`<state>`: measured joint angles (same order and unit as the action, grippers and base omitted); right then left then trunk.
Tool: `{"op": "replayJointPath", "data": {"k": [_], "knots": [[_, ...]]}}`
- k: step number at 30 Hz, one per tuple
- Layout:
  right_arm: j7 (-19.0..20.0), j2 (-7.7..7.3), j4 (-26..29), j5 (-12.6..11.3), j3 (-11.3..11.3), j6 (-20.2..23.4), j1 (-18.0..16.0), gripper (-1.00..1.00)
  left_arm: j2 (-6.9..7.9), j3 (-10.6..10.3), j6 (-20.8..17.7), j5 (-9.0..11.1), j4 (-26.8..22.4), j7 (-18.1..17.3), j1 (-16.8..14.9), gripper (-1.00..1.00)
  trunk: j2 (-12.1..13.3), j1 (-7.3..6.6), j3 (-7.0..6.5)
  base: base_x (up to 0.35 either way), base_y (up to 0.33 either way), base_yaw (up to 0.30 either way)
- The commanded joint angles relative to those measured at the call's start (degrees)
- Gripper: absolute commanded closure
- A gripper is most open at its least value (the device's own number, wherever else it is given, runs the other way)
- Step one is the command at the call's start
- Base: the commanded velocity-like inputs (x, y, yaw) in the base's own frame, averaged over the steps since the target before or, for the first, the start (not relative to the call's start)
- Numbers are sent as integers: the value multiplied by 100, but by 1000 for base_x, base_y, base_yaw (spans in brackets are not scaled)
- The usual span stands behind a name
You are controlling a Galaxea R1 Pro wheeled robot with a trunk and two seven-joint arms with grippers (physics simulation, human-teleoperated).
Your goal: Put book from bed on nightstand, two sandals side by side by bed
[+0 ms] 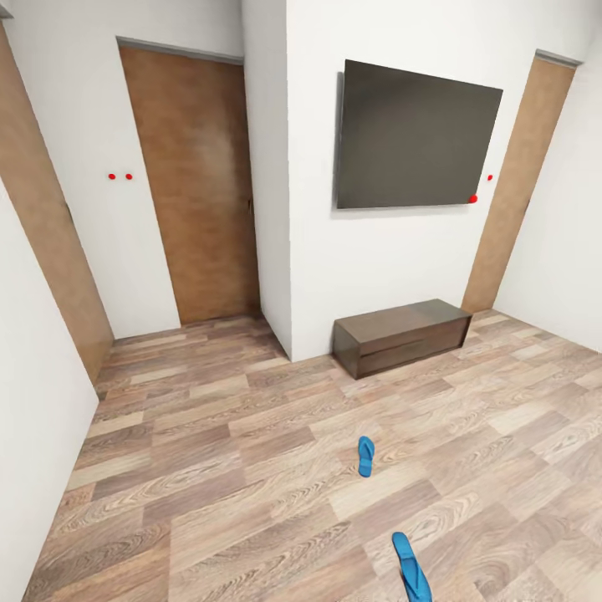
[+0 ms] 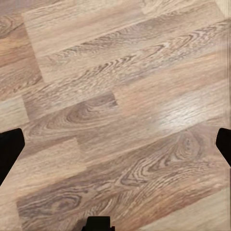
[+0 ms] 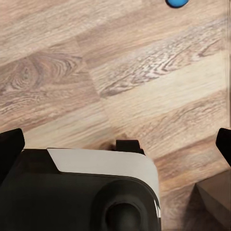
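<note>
Sandals first: two blue flip-flops lie on the wood floor [image 1: 209, 435], well apart from each other. The nearer sandal [image 1: 410, 567] sits at the lower edge of the head view, its long axis running roughly away from the robot with a slight lean to the right at the near end. The farther sandal [image 1: 365, 456] lies further out toward the low dark bench [image 1: 403, 334] under the wall television [image 1: 414, 138], its long axis almost straight away from the robot. Which end is heel and which is toe is too small to tell. A rounded blue tip, likely of one sandal, shows at the edge of the right wrist view [image 3: 177, 2].

The step in hand looks like the approach to the sandals; nothing is picked up yet. The next move calls for rolling closer, lowering an arm over one sandal, and closing across its narrow width.

Both wrist views show dark fingertips at opposite edges of the picture with bare floor between them, so the jaws of the left gripper [image 2: 115, 147] and the right gripper [image 3: 115, 147] stand wide apart and hold nothing.
</note>
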<state>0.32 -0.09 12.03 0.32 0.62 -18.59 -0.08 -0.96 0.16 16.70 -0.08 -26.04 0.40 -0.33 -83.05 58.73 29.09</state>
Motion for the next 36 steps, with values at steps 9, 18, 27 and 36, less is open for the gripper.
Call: {"op": "replayJointPath", "data": {"k": [9, 18, 27, 36], "knots": [[3, -1, 2, 3, 5, -16, -1, -100, -1, 1, 18, -1, 2, 4, -2, -100, -3, 0, 5, 0, 0, -282], [3, 0, 0, 3, 6, -13, -1, -100, -1, 1, 17, -1, 2, 4, -2, -100, -3, 0, 5, 0, 0, -283], [3, 0, 0, 3, 3, -13, -1, -100, -1, 1, 18, -1, 2, 4, -2, -100, -3, 0, 5, 19, -14, -213], [3, 0, -1, 3, -4, -14, -1, -100, -1, 1, 16, 0, 2, 4, -2, -100, -3, 0, 5, 194, -116, -20]]}}
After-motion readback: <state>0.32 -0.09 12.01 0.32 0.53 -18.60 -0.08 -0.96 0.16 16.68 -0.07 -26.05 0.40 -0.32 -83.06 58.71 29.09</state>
